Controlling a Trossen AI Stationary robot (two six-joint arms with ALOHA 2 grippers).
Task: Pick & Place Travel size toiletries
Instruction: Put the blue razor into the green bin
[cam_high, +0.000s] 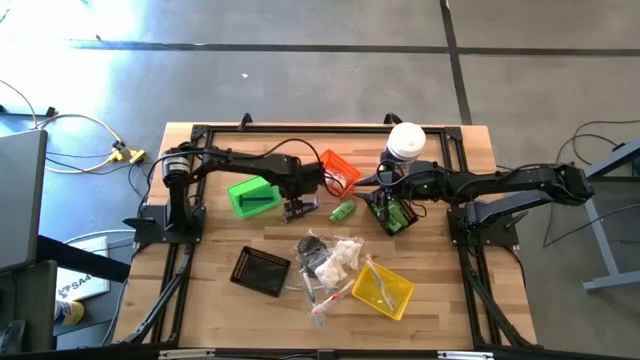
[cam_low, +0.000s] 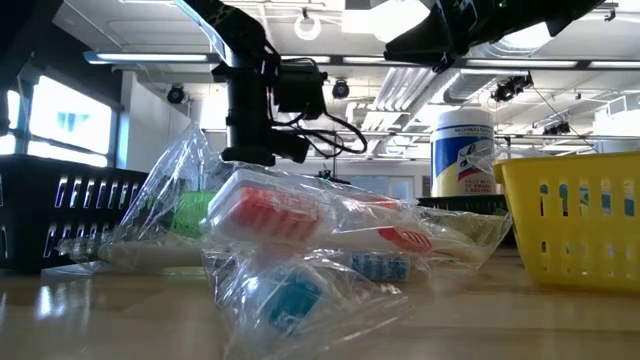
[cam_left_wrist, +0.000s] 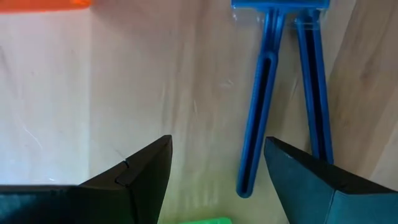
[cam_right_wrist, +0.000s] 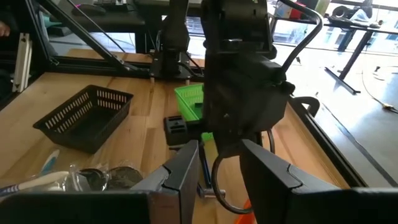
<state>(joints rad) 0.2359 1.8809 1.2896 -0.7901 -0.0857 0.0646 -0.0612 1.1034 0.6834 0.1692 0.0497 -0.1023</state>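
Two blue razors (cam_left_wrist: 273, 93) lie side by side on the wood, heads toward the orange bin (cam_high: 338, 170). My left gripper (cam_left_wrist: 217, 168) hangs open just above them, pointing down, one finger over the razors' handle ends, touching nothing. It stands between the green bin (cam_high: 252, 196) and a small green bottle (cam_high: 342, 211). A heap of clear-wrapped toothbrushes and white packets (cam_high: 330, 260) lies mid-table, close up in the low view (cam_low: 300, 215). My right gripper (cam_right_wrist: 214, 171) waits open, raised, near the white-lidded canister (cam_high: 405, 140), facing the left arm.
A black bin (cam_high: 262, 270) sits near front left and a yellow bin (cam_high: 383, 290) near front right. A dark holder with green things (cam_high: 392, 215) lies below my right arm. The canister (cam_low: 463, 150) stands at the back.
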